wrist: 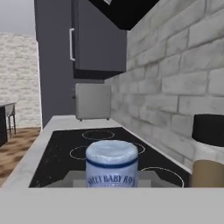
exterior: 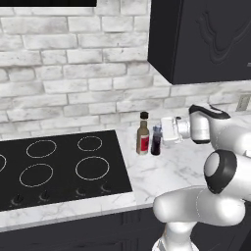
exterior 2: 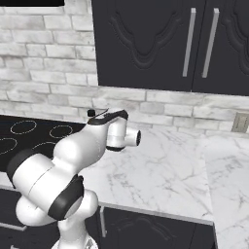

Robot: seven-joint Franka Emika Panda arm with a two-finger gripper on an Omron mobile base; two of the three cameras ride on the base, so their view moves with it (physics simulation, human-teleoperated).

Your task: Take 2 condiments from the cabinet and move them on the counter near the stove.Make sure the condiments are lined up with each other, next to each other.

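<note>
A white brick wall backs the marble worktop (exterior: 171, 171), with the black cabinet (exterior: 206, 39) hung above it. Just right of the stove (exterior: 59, 166) stand both condiments, upright, caps up: the amber-brown bottle (exterior: 143, 134) nearer the stove, the maroon bottle (exterior: 156, 140) just beside it on the far side. The gripper (exterior: 165, 131) reaches level, its jaws narrowed on the maroon bottle.
</note>
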